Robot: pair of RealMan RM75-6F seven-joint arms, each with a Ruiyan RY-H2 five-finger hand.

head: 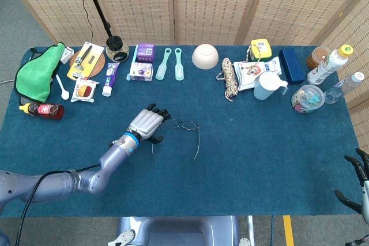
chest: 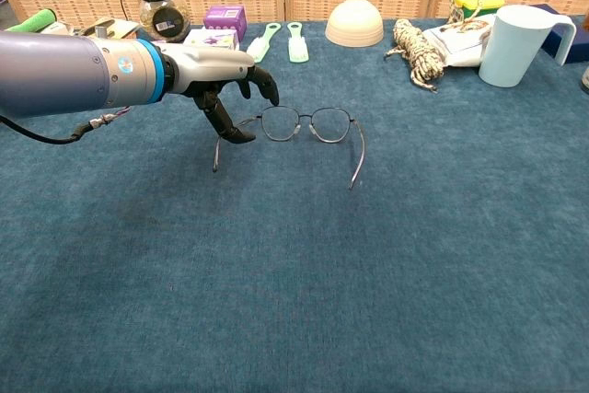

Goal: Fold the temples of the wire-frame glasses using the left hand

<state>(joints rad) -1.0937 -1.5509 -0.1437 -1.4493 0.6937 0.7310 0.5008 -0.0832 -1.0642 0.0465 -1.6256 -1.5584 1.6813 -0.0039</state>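
Right hand (head: 358,184) sat at table's near right edge, fingers apart, empty. Left hand (chest: 224,75) reached glasses (chest: 299,131) at mid-table, fingers spread, thumb touching left temple (chest: 219,148); no clear grip. Frame looked light, thin, bendable, likely to skid on cloth. Best push temple near hinge.

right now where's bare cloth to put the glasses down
Open cloth lies right of the glasses, below the cup, and along the near table edge. The back row from green cloth to bottles is crowded.
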